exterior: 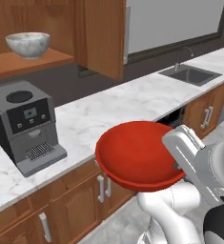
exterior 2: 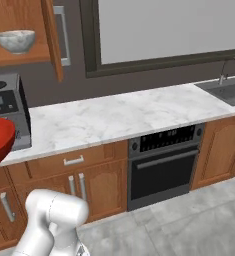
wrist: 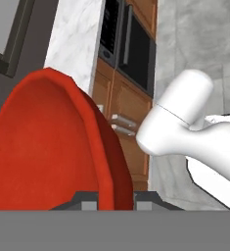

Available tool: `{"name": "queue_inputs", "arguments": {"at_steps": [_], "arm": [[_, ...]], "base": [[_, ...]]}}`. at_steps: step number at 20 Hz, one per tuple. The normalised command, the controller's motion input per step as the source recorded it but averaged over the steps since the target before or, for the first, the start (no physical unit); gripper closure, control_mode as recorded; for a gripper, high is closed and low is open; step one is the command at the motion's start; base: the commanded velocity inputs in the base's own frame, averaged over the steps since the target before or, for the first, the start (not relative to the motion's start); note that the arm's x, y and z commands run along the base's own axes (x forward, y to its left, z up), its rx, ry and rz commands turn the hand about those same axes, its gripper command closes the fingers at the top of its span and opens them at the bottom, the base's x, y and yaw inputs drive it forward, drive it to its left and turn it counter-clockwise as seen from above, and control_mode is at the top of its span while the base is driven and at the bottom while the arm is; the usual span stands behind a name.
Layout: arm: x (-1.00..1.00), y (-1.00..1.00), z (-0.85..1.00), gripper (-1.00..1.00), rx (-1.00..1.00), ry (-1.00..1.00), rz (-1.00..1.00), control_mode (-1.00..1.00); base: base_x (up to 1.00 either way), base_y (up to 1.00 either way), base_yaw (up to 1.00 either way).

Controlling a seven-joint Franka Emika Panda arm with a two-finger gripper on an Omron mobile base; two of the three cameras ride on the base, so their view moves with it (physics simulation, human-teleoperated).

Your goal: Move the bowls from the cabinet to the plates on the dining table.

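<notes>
— Where the long marble counter runs under the window, what can you see?
— A black oven sits below it. The wooden cabinet hangs above with its door open. A sink is at the far end.
— And the grey box?
— That is the coffee machine, on the counter under the cabinet shelf.
— Where are the bowls?
— The red bowl is up in the air, out in front of the counter and the drawers. The gripper is squeezed tight on its rim. The marbled bowl sits on the cabinet shelf, above the coffee machine.
</notes>
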Motion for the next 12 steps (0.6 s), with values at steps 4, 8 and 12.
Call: {"name": "queue_inputs", "arguments": {"at_steps": [4,8,12], "arm": [[0.0,0.0,0.0,1.0,0.0,0.0,0.0,1.0],[0.0,0.0,0.0,1.0,0.0,0.0,0.0,1.0],[0.0,0.0,0.0,1.0,0.0,0.0,0.0,1.0]], "base": [[0.0,0.0,-0.25],[0.0,0.0,-0.25],[0.0,0.0,-0.25]]}}
